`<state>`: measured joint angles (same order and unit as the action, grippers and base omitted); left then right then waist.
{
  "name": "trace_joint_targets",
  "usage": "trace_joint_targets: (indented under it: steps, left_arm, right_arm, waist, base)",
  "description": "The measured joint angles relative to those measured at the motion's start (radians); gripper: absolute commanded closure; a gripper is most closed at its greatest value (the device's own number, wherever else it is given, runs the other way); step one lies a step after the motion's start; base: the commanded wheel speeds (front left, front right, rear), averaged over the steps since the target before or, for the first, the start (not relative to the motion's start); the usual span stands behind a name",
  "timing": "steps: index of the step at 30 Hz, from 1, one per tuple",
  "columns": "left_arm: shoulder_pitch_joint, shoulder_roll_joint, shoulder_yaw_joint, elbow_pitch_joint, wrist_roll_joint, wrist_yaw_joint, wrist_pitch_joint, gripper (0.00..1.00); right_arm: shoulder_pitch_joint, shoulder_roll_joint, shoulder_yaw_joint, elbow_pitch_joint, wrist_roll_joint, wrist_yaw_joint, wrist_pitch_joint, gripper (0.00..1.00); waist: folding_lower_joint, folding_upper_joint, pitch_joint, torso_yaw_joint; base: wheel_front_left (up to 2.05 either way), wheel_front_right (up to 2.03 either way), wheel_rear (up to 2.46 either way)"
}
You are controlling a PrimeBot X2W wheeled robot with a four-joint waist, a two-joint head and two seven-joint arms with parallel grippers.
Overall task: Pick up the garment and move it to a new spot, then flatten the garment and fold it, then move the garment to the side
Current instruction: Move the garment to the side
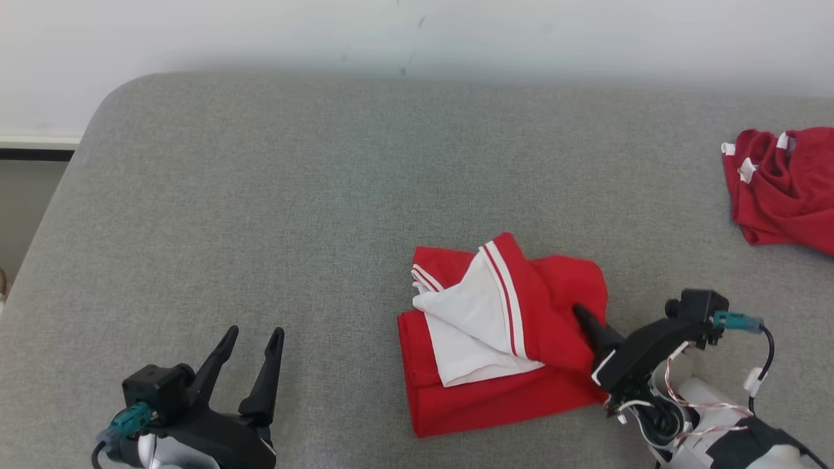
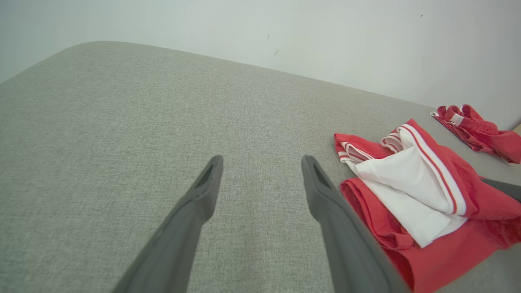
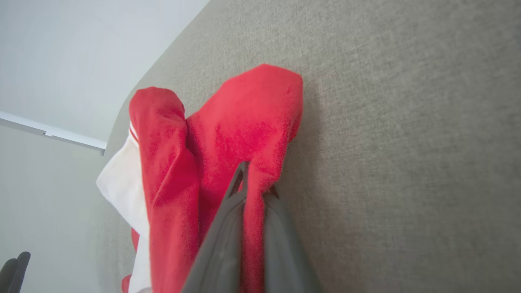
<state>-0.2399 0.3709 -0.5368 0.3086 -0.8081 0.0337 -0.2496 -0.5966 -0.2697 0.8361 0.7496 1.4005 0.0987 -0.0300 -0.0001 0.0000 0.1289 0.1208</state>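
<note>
Pinching the right edge of the folded red-and-white garment [image 1: 456, 391], the right gripper [image 1: 584, 317] is holding a red fold between its closed fingers. The garment is lying right of centre on the grey padded surface [image 1: 260, 195]. The left gripper [image 1: 255, 337] is sitting at lower left, fingers spread wide and empty, well apart from it. Another red cloth [image 1: 788, 189] is lying at the far right edge

red-and-white striped garment [image 1: 502, 339], grey table [image 1: 260, 215]
</note>
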Motion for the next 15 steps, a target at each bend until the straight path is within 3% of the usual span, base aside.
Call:
trace_joint_targets:
  steps: [15]
  left_arm:
    - [0.027,-0.013,-0.007,0.007,0.0,0.001,0.0,0.0]
  right_arm:
    - [-0.148,-0.072,0.053,-0.082,-0.158,0.024,-0.1,1.0]
  waist:
    - [0.0,0.0,-0.057,-0.024]
  base:
    - [0.0,0.0,0.0]
